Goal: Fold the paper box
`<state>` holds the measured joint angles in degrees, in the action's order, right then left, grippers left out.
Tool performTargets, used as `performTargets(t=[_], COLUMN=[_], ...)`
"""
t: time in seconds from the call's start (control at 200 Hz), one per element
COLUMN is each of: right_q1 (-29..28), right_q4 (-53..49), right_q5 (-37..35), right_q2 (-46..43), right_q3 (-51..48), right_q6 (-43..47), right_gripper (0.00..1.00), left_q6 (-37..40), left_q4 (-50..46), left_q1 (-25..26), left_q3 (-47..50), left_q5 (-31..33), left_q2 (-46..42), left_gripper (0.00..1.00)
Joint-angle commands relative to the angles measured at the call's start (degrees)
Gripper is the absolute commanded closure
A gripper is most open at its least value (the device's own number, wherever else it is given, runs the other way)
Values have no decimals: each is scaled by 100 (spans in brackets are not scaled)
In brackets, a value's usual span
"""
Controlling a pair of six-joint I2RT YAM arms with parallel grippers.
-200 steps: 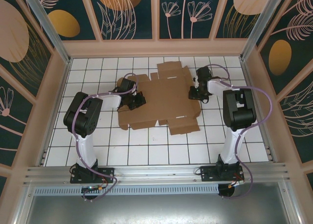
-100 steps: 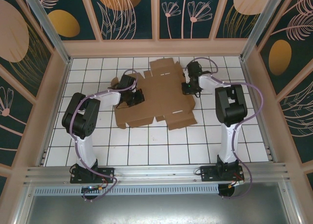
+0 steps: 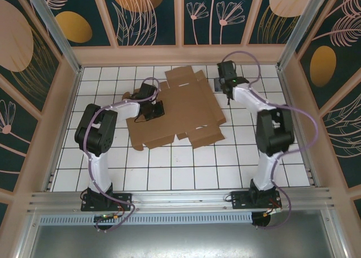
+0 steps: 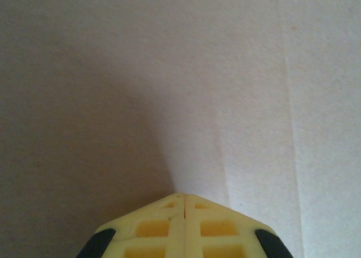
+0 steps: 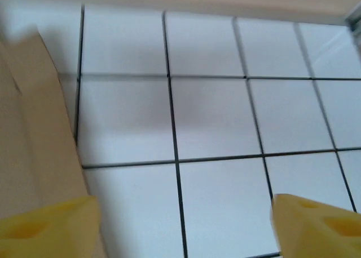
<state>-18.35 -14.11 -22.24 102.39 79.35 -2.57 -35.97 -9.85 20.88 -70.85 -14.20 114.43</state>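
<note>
Looking at the plain brown die-cut cardboard sheet that is the paper box (image 3: 180,109): it is fully unfolded and lies flat on the white tiled table (image 3: 169,168), in the far middle, between the 2 arms. The outline is irregular, with flaps sticking out at the far end, the near end and the left side. 2 thin slots are cut in it, 1 toward the far edge and 1 toward the near edge. Creases run across the panel, and 1 shows as a faint straight line in the left wrist view.

The left gripper (image 3: 152,109) sits over the sheet's left portion, its black-and-white arm with a purple cable reaching in from the left. From its wrist, the yellow fingertips (image 4: 184,197) are clenched together, seam to seam, with nothing between them and only bare cardboard (image 4: 169,89) ahead. Whether they press on the sheet, I cannot tell.

The right gripper (image 3: 221,84) is at the sheet's far right corner, over tile. From its wrist, the jaws are released (image 5: 183,213), with the 2 yellow fingers (image 5: 316,221) wide apart and only tile between them. The cardboard edge (image 5: 34,128) runs just beside the left finger; contact is unclear.

Dark teal wall panels with a floral print (image 3: 152,16) box in the table on 3 sides.
</note>
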Motion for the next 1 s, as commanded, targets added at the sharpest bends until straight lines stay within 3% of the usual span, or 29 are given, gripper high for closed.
performTargets(t=[0.0, 0.075, 0.16, 0.37, 0.55, 0.791, 0.996], right_q1=[6, -9, -203, -603, -705, -575, -341], right_q4=[788, 753, 711, 409, 228, -197, -636], right_q5=[653, 1314, 1760, 2083, 1657, 1422, 1970], right_q2=[-822, -989, -1030, -558, 108, 1189, 2096], right_q3=[-738, -1043, -1334, -1787, -1914, -1211, -93], right_q6=[-587, -834, -1071, -1939, -2138, -1969, -1772], right_gripper=[24, 63, 100, 100, 100, 100, 100], left_q6=[142, 137, 37, 61, 46, -250, -226], left_q4=[-52, -21, 143, -115, -334, -6, 44], left_q1=[-174, -211, -280, -574, -586, -558, -119], left_q3=[56, 59, 190, -77, -40, 1041, 1811], left_q5=[199, 369, 539, 713, 607, -46, -482], left_q2=[-144, -251, -421, -300, -72, -384, -595], left_gripper=[100, 100, 100, 100, 100, 100, 100])
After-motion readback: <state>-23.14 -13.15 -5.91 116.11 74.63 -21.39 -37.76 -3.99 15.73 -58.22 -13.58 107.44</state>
